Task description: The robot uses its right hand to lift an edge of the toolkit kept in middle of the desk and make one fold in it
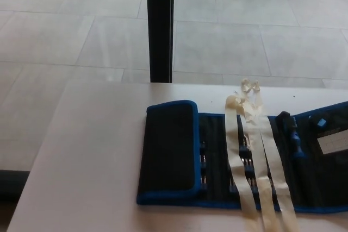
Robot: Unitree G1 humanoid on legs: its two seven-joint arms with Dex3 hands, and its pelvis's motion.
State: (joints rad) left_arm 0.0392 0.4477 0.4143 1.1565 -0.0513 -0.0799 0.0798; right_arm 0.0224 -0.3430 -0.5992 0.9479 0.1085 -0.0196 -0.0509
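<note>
A black toolkit roll with blue edging (217, 161) lies flat on the pale desk (92, 161), running off the right edge of the head view. Its left end is folded over as a flap (168, 150) resting on the rest of the roll. Small tools sit in its inner pockets (244, 158), and a blue-handled tool (293, 134) lies toward the right. Three strips of beige tape (255, 161) cross the kit from the far edge to the near edge. Neither of my hands shows.
A black vertical post (160, 25) stands behind the desk's far edge. Grey tiled floor (65, 31) stretches beyond and to the left. A white label (333, 143) sits on the kit's right part.
</note>
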